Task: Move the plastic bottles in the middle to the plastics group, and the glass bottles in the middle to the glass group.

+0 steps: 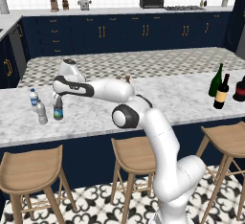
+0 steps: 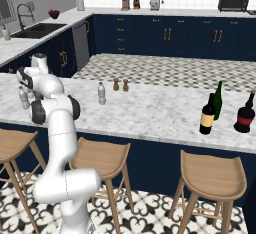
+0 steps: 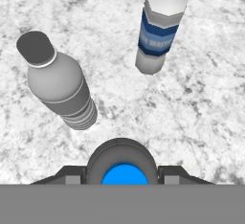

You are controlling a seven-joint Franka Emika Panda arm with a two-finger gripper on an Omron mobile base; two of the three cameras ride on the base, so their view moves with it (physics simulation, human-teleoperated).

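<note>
The marble counter [image 1: 182,98] carries everything. At its right end the tan-labelled wine bottle [image 1: 221,93] already stands beside the green bottle [image 1: 216,80] and the squat red one [image 1: 240,90]. Near the left end, close to the front edge, the gripper [image 1: 58,104] is clenched on the blue-capped bottle [image 1: 58,109], upright, cap up, long axis vertical, just beside the plain grey bottle [image 1: 41,112] and the blue-labelled one [image 1: 33,97]. I'd say lower it straight, keep it plumb, and release only once its base sits flat, without nudging its neighbours.
</note>
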